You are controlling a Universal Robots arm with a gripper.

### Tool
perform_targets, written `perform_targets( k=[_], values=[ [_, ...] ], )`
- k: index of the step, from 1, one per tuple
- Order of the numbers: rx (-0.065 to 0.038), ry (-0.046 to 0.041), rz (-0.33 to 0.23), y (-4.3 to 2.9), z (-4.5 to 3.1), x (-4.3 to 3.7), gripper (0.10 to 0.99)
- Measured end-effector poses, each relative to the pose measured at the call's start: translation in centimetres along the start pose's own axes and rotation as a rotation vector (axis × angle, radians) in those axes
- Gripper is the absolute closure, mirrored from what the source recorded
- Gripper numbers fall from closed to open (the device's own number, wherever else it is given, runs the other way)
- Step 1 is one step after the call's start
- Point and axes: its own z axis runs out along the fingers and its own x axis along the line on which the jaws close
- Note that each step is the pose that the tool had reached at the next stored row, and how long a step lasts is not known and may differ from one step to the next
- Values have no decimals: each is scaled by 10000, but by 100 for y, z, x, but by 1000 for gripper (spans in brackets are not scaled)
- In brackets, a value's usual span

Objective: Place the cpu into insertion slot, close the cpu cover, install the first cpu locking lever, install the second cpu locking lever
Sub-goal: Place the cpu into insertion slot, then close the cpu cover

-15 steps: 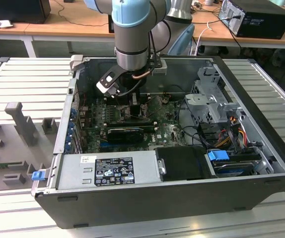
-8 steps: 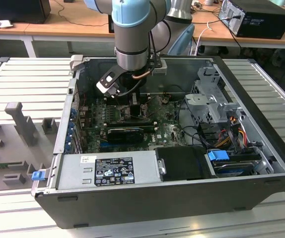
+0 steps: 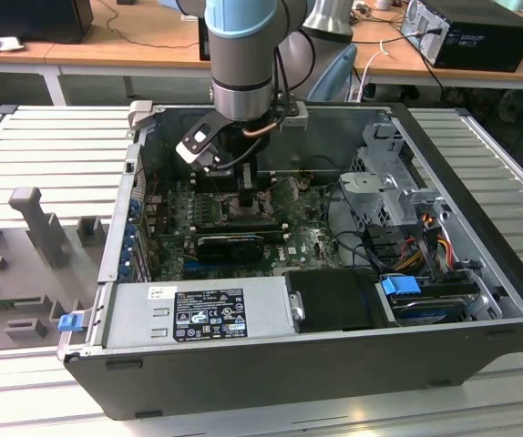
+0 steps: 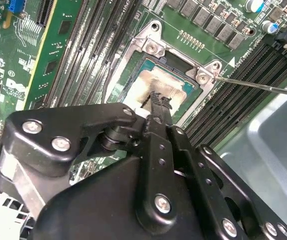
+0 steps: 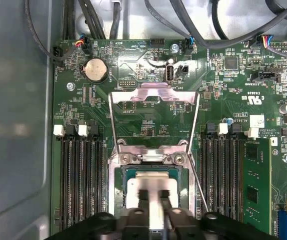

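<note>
A lab with wooden desks lies behind the ribbed metal table (image 3: 34,137), where an open computer case (image 3: 334,364) rests on its side. Your gripper (image 5: 154,195) is down at the far end of the motherboard (image 3: 312,241). Its fingers (image 5: 143,200) stand a narrow gap apart and pinch nothing I can see. The cpu (image 5: 152,182) lies flat in the insertion slot (image 5: 133,172), directly under the fingertips; whether they touch it I cannot tell. The cpu cover (image 5: 153,93) is swung fully open beyond the slot. Seating looks nearly done, so check that all four edges sit level inside the frame. Keep any motion straight up and down, since a sideways drag could skew the chip. Stay clear of the thin lever rod (image 5: 199,187) just beside the socket.
</note>
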Motion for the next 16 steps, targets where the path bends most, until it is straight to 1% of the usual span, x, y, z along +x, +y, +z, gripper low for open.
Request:
perform_targets(
  k=[1, 5, 8, 10, 12, 13, 15, 16],
  values=[
    [-2, 3, 0, 1, -10, 1, 980],
    [0, 0, 1, 2, -25, 0, 980],
    [-1, 2, 1, 3, -50, 1, 980],
    [-1, 2, 1, 5, -83, 2, 980],
    [-1, 2, 1, 9, -141, 3, 980],
    [-1, 4, -1, 14, -157, 3, 980],
    [84, 18, 11, 81, -154, 0, 980],
    [113, 42, 12, 112, -153, -1, 980]
  ],
)
